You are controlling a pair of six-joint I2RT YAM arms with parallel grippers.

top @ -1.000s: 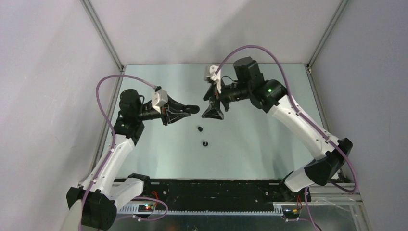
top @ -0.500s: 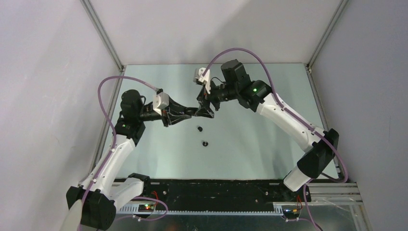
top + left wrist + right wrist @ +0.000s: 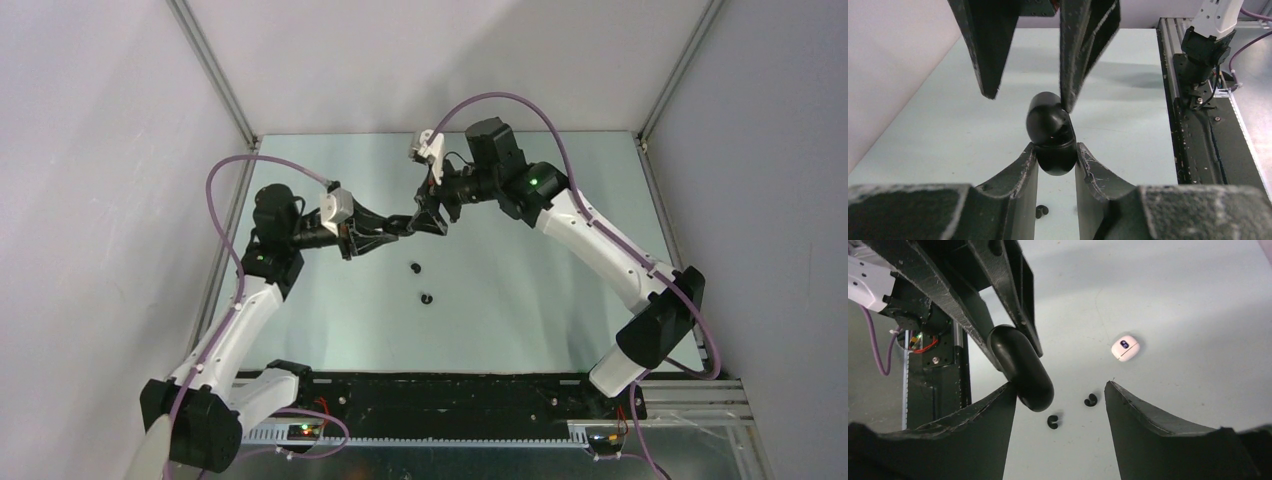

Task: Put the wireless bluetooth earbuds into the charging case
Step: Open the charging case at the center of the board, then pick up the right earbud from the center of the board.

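My left gripper (image 3: 1056,150) is shut on the lower half of a black pebble-shaped charging case (image 3: 1050,131) and holds it above the table. Its lid looks tipped slightly off the base. My right gripper (image 3: 1059,385) is open, and the case (image 3: 1022,368) lies against its left finger. In the left wrist view one right fingertip (image 3: 1068,102) touches the lid. Two black earbuds (image 3: 1052,422) (image 3: 1090,400) lie on the table below. From above, both grippers meet at the case (image 3: 408,224), with the earbuds (image 3: 415,268) (image 3: 427,298) just in front.
A white case (image 3: 1124,348) lies shut on the table beyond the earbuds. One black earbud (image 3: 1041,211) shows between my left fingers. The black rail (image 3: 440,392) with the arm bases runs along the near edge. Enclosure walls stand on both sides.
My right gripper has swung left to the case held by my left gripper, and its jaws have narrowed a little. The left gripper has barely moved.
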